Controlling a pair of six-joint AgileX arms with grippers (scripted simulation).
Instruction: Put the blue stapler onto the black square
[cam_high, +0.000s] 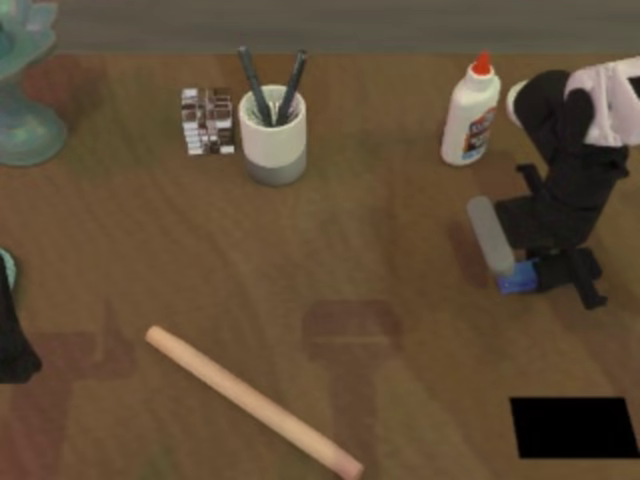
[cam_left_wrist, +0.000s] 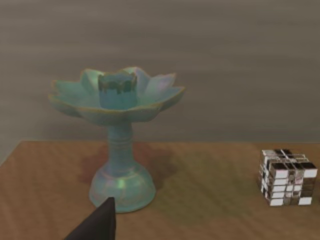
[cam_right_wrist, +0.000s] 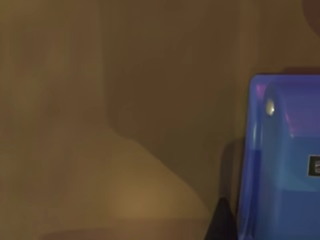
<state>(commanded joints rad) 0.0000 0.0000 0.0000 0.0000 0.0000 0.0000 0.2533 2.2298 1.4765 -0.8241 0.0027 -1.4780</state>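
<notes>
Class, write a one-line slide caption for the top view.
Right gripper down at the blue stapler, short of the black square; left arm parked at the table's left edge.

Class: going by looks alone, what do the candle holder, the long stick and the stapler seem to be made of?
Candle holder: probably glazed ceramic, with a glossy, mottled teal sheen.
Stick: likely bare wood, pale, matte and smoothly rounded.
Stapler: seemingly shiny blue plastic, with soft highlights on its shell.

Right arm bent low near table's right side, hand (cam_high: 540, 272) down, left arm parked at left edge
</notes>
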